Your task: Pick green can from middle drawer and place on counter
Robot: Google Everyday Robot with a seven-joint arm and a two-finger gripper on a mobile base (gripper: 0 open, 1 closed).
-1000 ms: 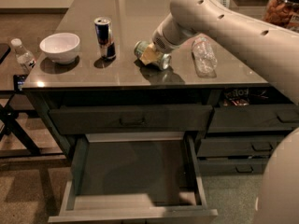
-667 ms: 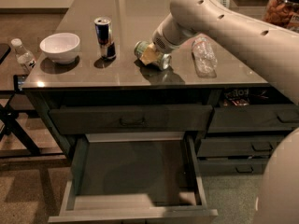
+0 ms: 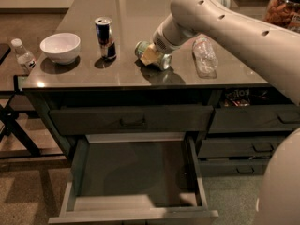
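The green can (image 3: 164,62) lies tilted on its side on the glossy counter (image 3: 140,13), near the middle. My gripper (image 3: 151,55) reaches down from the upper right and is opening around the can's middle, with a tan finger (image 3: 150,57) across it. The middle drawer (image 3: 136,172) below is pulled fully open, and its flat grey floor is bare.
A tall blue-and-silver can (image 3: 105,37) and a white bowl (image 3: 60,47) stand left of the green can. A clear plastic bottle (image 3: 205,55) lies to its right. A small bottle (image 3: 22,55) stands on a side table at left. A snack jar (image 3: 283,6) stands at top right.
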